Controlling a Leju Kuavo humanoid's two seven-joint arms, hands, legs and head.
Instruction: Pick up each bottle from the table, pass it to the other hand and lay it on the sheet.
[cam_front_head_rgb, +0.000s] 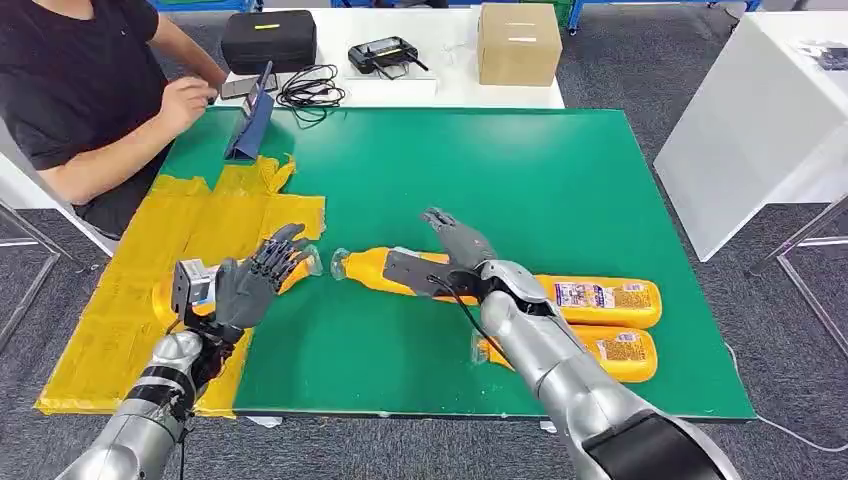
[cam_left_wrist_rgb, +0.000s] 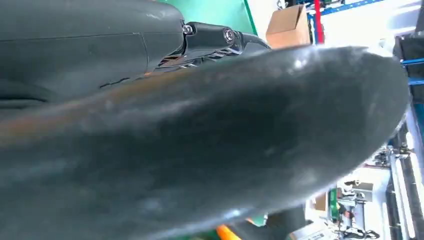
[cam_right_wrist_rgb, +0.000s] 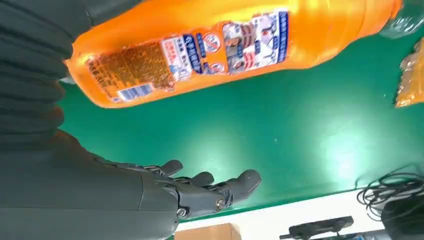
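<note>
On the green table (cam_front_head_rgb: 560, 180), your right hand (cam_front_head_rgb: 452, 255) hovers over the long orange bottle (cam_front_head_rgb: 560, 292) with its fingers spread and nothing in them; the wrist view shows the fingers (cam_right_wrist_rgb: 210, 187) well clear of the bottle's side. A second bottle (cam_front_head_rgb: 610, 352) lies just beside the first, partly behind your forearm. Your left hand (cam_front_head_rgb: 258, 278) is over a third orange bottle (cam_front_head_rgb: 300, 268) at the edge of the yellow sheet (cam_front_head_rgb: 130, 300); whether it grips the bottle or not, you cannot tell.

The risk, as I judge it: the bottle is round and lying on its side, so a closing hand that lands off centre could roll it into its neighbour or toward the table edge. The two caps near the sheet sit close together, so reaching in could knock one.

The bottle's label (cam_right_wrist_rgb: 200, 55) shows a barcode, blue-and-red print and small pictures, but the writing is too small to read.
</note>
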